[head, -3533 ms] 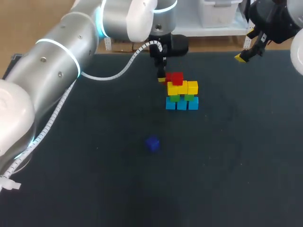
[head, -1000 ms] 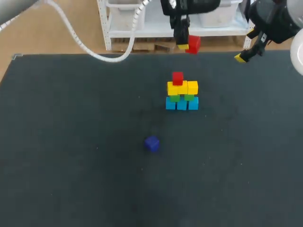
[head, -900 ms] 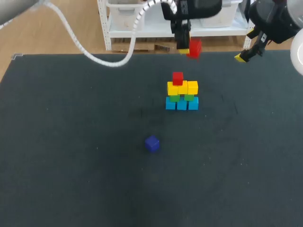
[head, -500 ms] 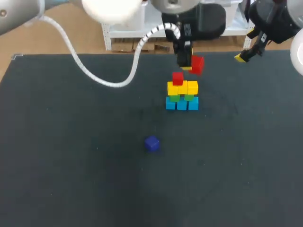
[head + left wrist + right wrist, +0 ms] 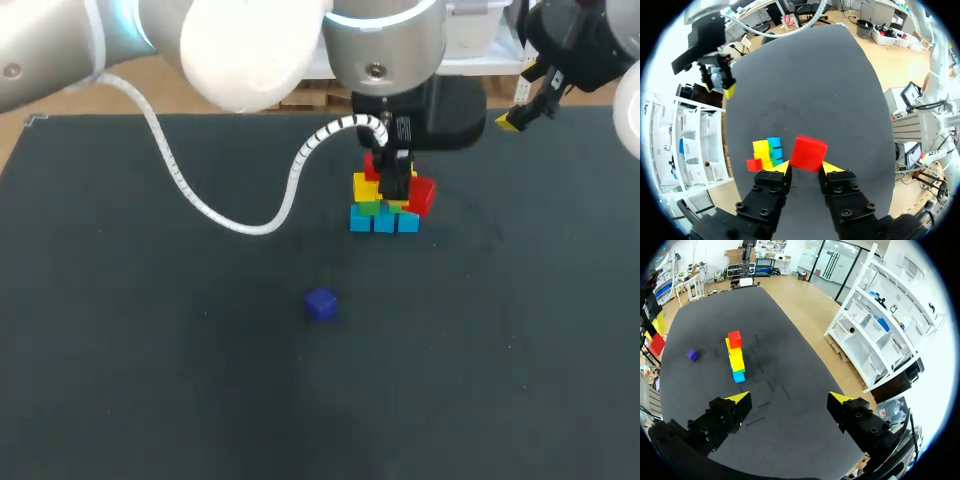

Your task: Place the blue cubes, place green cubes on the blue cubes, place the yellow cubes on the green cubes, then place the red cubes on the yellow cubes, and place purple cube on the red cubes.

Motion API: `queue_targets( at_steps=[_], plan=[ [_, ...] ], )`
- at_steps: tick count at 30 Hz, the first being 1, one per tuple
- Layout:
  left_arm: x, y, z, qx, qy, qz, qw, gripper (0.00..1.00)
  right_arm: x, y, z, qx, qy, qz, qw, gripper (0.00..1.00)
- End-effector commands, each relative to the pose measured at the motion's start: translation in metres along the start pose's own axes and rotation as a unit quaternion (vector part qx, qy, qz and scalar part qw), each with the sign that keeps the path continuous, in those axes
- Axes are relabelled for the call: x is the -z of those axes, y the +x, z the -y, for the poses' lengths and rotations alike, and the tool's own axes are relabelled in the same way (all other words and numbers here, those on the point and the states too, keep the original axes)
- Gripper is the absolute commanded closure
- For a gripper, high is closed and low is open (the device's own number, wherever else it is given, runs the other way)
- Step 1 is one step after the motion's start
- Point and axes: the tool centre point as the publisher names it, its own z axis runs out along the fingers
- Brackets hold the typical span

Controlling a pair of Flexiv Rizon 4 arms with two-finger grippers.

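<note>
Left jaws are gripping a red cube (image 5: 421, 195), hanging at the right edge of the stack (image 5: 383, 220), upper middle of frame. I'm judging it needs levelling over the yellow cubes (image 5: 365, 188), lowering slowly, releasing gently. Right jaws are standing open.

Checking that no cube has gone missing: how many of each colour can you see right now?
Blue cubes: 3
Green cubes: 2
Yellow cubes: 3 showing, row partly hidden
Red cubes: 2, one in the left tool
Purple cube: 1
Total: 11 showing
</note>
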Motion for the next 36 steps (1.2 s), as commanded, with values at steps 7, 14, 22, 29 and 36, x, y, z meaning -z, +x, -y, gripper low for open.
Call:
queue_targets(
  at_steps=[7, 14, 22, 29, 36],
  plan=[
    [-0.047, -0.012, 0.002, -0.014, 0.067, 0.003, 0.998, 1.00, 0.001, 0.000, -0.001, 0.000, 0.001, 0.000, 1.000, 0.00],
    [-0.056, -0.013, 0.001, -0.017, 0.081, 0.000, 0.997, 0.98, 0.001, 0.000, -0.001, 0.000, 0.001, 0.000, 1.000, 0.00],
    [-0.057, -0.014, 0.000, -0.013, 0.082, 0.002, 0.997, 0.72, 0.001, 0.000, -0.001, 0.000, 0.001, 0.000, 1.000, 0.00],
    [-0.059, -0.017, 0.000, -0.016, 0.082, 0.001, 0.997, 0.72, 0.001, 0.000, -0.001, 0.000, 0.001, 0.000, 1.000, 0.00],
    [-0.060, -0.020, 0.000, -0.021, 0.082, 0.002, 0.996, 0.63, 0.001, 0.000, -0.001, 0.000, 0.001, 0.000, 1.000, 0.00]
  ],
)
